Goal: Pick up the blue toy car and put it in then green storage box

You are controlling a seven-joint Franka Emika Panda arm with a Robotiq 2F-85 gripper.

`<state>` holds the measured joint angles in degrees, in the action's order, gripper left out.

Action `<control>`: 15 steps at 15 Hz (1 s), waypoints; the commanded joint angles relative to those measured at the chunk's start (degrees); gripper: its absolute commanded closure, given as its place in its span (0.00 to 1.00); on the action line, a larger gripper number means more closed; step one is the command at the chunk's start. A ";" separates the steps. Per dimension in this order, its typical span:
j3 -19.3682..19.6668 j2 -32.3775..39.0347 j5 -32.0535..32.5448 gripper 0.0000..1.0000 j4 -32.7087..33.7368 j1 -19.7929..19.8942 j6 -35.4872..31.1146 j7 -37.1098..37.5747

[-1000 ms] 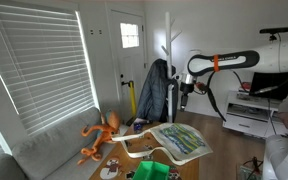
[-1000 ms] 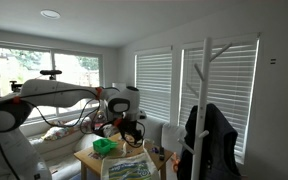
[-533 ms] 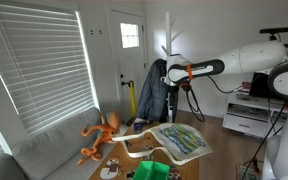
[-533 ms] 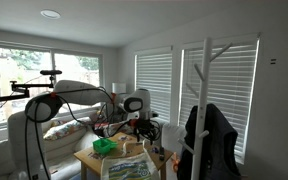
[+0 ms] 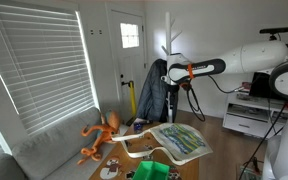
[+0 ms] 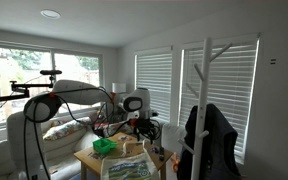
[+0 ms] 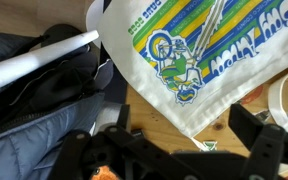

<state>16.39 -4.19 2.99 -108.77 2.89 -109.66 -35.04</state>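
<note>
Jaws spread wide, empty; green storage box (image 5: pixel 149 173) cut off at bottom edge.

This is a home, most likely a living room. Slatted blinds (image 5: pixel 39 70) cover the wide windows, and a grey sofa (image 5: pixel 46 148) runs beneath them. A white door (image 5: pixel 127 70) with a small pane stands at the back. A jacket (image 6: pixel 210 140) hangs on a white coat rack (image 6: pixel 206 80). A low wooden table (image 6: pixel 83 156) stands near the sofa, and an orange toy (image 5: pixel 99 135) lies by its cushions.
</note>
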 commanded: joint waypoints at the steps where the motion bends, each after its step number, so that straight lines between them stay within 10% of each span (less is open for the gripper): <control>1: -2.58 4.91 1.02 0.00 4.64 2.09 -1.65 -2.67; 15: -12.93 37.87 7.74 0.00 39.86 3.41 8.09 -29.84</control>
<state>5.92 27.62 7.68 -76.66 5.24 -104.18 -58.87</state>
